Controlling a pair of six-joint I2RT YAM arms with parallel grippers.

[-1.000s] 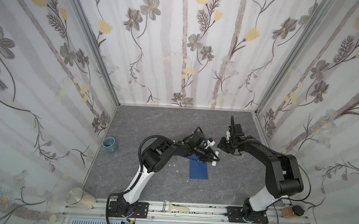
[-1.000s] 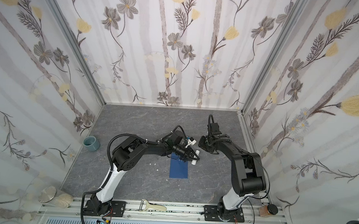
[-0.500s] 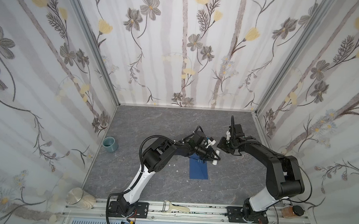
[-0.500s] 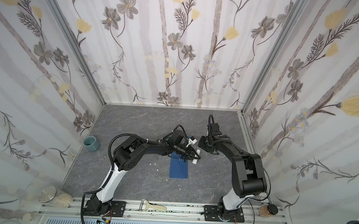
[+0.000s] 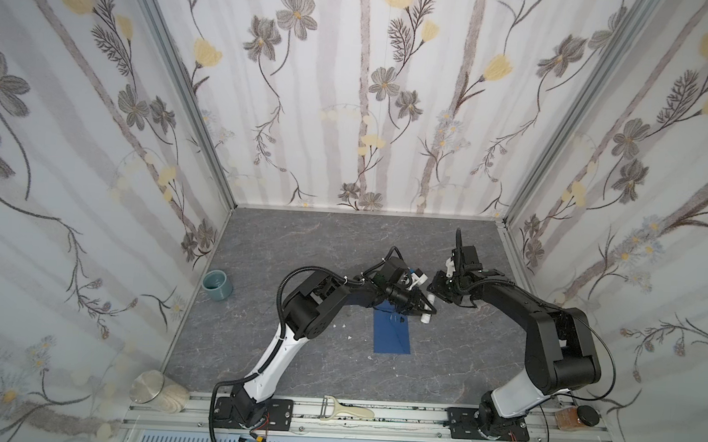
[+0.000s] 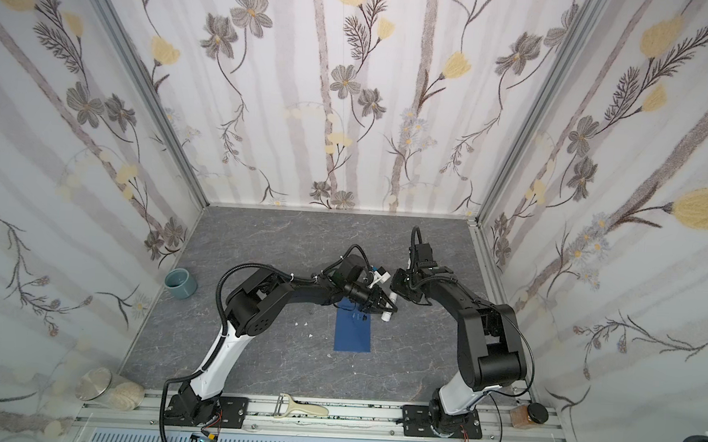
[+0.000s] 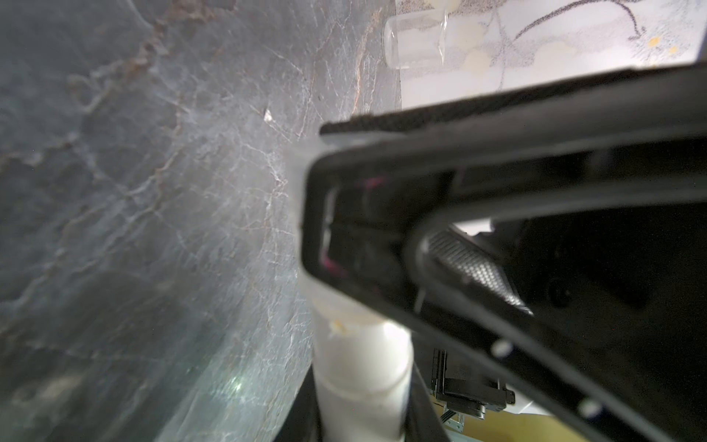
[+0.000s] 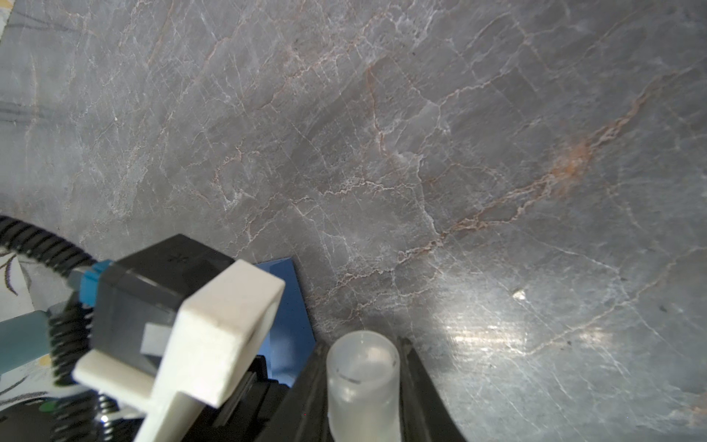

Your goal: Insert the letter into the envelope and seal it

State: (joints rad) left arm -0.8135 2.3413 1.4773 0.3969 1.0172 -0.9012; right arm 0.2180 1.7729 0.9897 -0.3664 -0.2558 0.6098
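Note:
The dark blue envelope (image 5: 392,334) (image 6: 352,332) lies flat on the grey table in both top views, and one corner of it (image 8: 285,302) shows in the right wrist view. The letter is hidden. My left gripper (image 5: 421,310) (image 7: 363,402) is shut on a white glue stick (image 5: 426,317) (image 6: 388,314) (image 7: 363,367), just past the envelope's far right corner. Right beside it, my right gripper (image 5: 435,292) (image 8: 363,342) is shut on the stick's translucent cap (image 8: 362,382). The two grippers nearly touch.
A teal cup (image 5: 217,285) stands by the left wall. A glass jar (image 5: 156,394) lies at the front left corner. On the front rail lie a peeler (image 5: 342,410) and a brown jar (image 5: 575,418). Small white specks (image 5: 349,337) dot the table left of the envelope.

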